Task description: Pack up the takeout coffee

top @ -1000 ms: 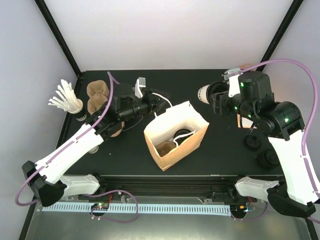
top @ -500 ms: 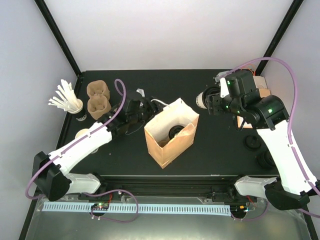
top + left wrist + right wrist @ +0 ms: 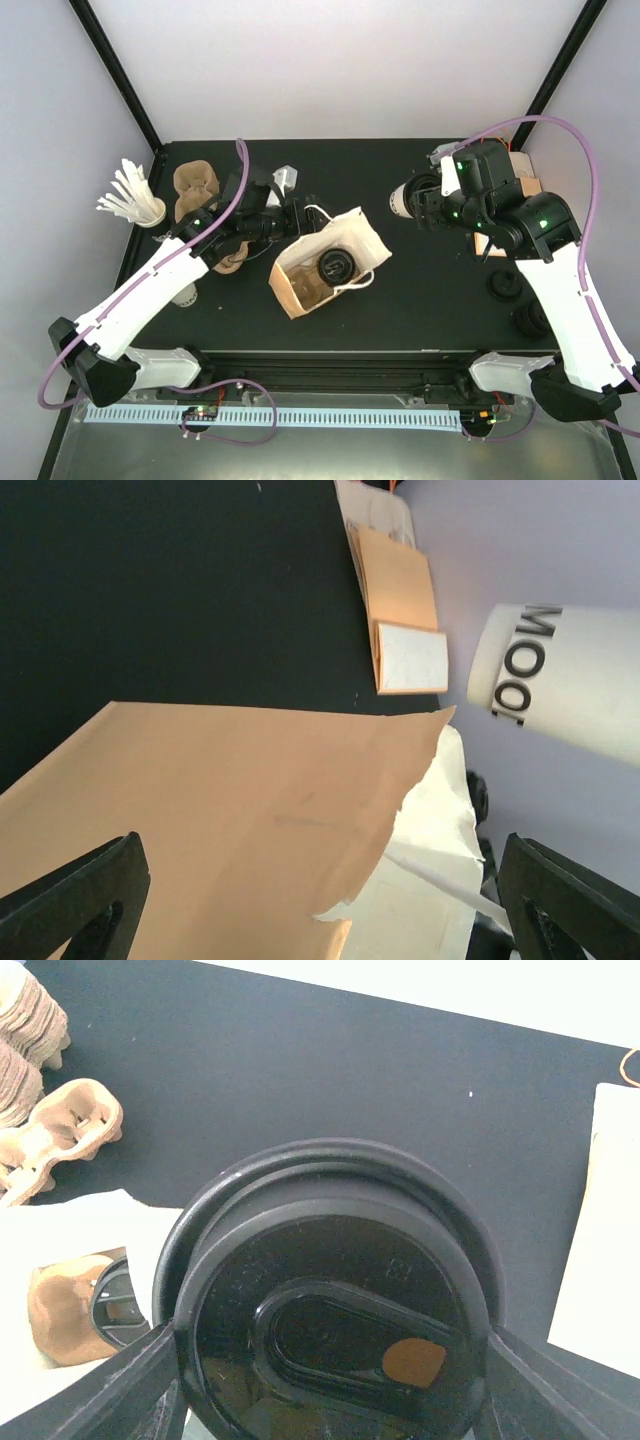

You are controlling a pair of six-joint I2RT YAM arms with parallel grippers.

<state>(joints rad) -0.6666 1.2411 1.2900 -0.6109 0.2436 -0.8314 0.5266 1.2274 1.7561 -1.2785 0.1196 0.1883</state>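
Now, from above, the right gripper (image 3: 422,200) clamps the takeout coffee (image 3: 403,199) clear of the brown paper bag (image 3: 295,290), probably lining up with its mouth. Left wrist: the left gripper (image 3: 320,880) gapes wide, holding nothing, apparently bracing the bag. Right wrist: the coffee's black lid (image 3: 335,1300) sits between the fingers.

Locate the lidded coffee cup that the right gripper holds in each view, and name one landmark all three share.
Top external: the coffee cup is right of centre, lying sideways in the right gripper.
Left wrist: the coffee cup is at upper right, its white side with dark lettering showing.
Right wrist: the coffee cup fills the centre, black lid toward the camera.
Shared landmark: the paper bag.
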